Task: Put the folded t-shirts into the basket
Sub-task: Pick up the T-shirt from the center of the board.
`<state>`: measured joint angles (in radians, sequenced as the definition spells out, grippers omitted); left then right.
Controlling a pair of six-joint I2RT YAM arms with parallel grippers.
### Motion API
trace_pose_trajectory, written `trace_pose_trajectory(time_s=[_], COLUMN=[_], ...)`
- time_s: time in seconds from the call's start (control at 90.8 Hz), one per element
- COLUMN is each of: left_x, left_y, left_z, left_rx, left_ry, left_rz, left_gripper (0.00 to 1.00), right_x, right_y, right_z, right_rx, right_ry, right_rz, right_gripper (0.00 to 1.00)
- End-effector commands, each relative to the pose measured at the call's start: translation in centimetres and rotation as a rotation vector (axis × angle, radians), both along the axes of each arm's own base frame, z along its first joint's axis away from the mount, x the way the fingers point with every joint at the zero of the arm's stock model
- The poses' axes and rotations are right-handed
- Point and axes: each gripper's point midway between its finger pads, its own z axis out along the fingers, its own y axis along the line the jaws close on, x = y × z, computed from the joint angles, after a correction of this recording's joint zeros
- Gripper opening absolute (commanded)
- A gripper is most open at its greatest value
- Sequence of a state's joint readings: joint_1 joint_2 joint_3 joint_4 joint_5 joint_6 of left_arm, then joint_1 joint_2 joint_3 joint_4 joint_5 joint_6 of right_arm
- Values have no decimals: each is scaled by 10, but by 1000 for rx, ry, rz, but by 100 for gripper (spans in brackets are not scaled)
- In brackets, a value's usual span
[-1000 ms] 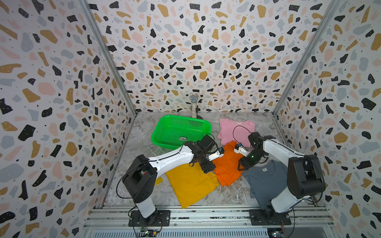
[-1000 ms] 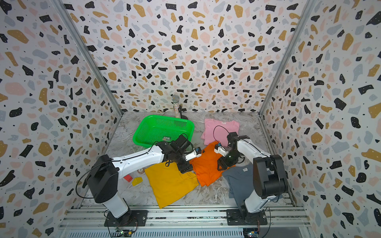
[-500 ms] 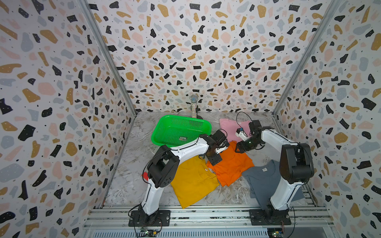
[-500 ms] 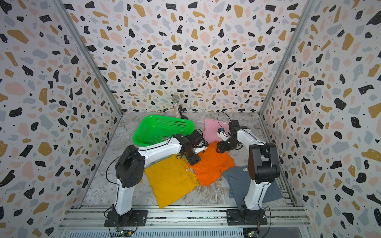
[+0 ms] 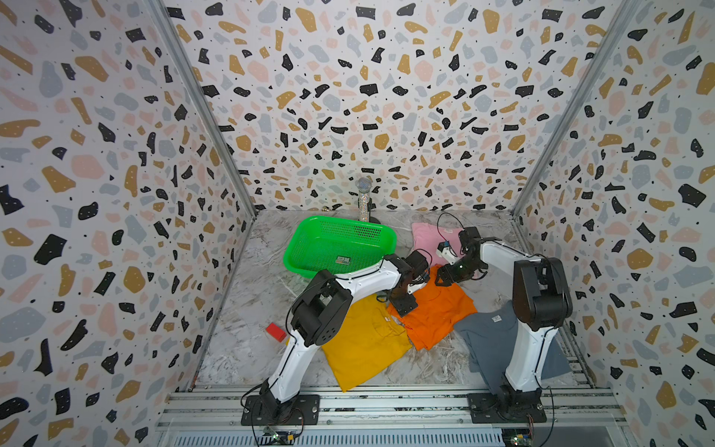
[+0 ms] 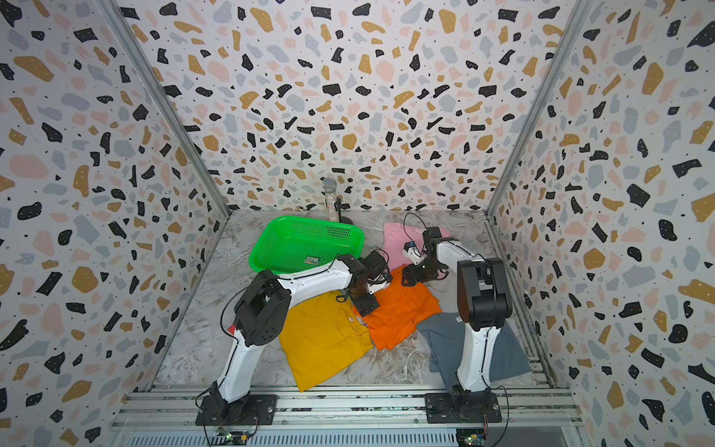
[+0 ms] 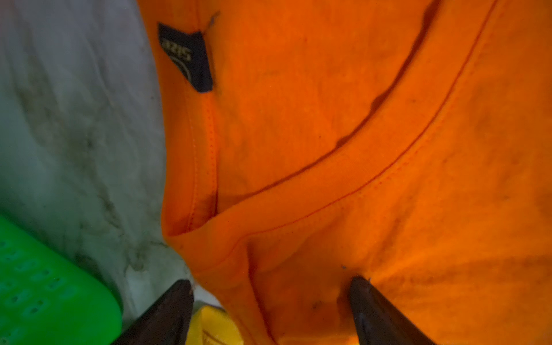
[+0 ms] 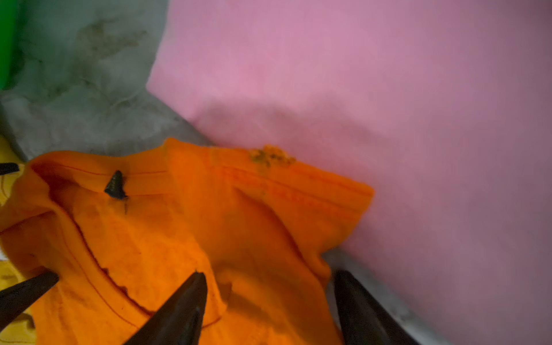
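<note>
Orange t-shirt (image 5: 437,313) lies flat on the table (image 5: 263,309) beside the green basket (image 5: 348,231) (no shirt in it yet), its edge touching the mustard t-shirt (image 5: 360,348). Left gripper (image 7: 270,282) and right gripper (image 8: 270,274) both have jaws apart, straddling its collar-end edge. Closing here may pinch only the top layer, so the fold could fall open when lifted, or the mustard t-shirt could be dragged along.

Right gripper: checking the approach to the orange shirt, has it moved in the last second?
Yes: the right gripper went from beside the grey-blue shirt toward the back, nearer the pink shirt.
</note>
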<state>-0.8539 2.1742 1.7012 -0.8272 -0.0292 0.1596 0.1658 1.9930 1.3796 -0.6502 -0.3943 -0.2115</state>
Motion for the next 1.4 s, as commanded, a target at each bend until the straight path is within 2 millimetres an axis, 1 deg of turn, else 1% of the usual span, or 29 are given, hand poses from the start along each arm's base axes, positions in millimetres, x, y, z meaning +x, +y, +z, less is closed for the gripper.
trace_pose_trajectory(time_s=[0.0,0.099,0.176,0.297,0.352,0.484,0.562,0.65,0.672,0.793,0.892,1.013,1.145,1.211,1.31,1.343,1.387], left_x=[-5,-9,-11,-11,-9,-5,-2,0,1,0,-8,-11,-11,-8,-1,2,6], left_y=[3,2,2,2,1,0,-1,-4,-5,-13,-17,-10,8,22,51,62,78], left_z=[-13,-20,-25,-27,-27,-20,-14,2,6,39,68,101,138,157,185,193,203], left_rx=[17,-2,-12,-40,-54,-87,-113,-154,-165,-238,-293,-298,-306,-298,-265,-248,-226], left_ry=[32,43,44,23,7,-26,-43,-58,-60,-85,-93,-149,-217,-249,-303,-320,-338], left_rz=[7,5,2,-7,-5,-6,-9,-22,-29,-93,-183,-267,-329,-338,-326,-320,-311], left_gripper=[80,73,65,53,45,26,14,0,0,0,0,0,0,0,0,0,0], right_x=[2,5,5,8,9,8,10,13,14,12,0,-8,-10,-10,-9,-10,-12], right_y=[11,18,21,30,35,42,42,38,36,28,26,24,25,27,36,42,51], right_z=[0,-2,-2,3,6,12,24,49,57,96,120,146,184,204,230,238,244], right_rx=[31,71,91,144,178,232,254,293,301,332,356,381,442,485,535,550,561], right_ry=[13,36,55,51,57,56,16,-61,-85,-225,-311,-387,-460,-485,-510,-514,-510], right_rz=[7,-6,-8,-5,1,21,27,16,12,-6,-11,-45,-94,-126,-160,-160,-165], right_gripper=[72,67,62,50,44,22,11,1,0,0,0,0,0,0,0,0,0])
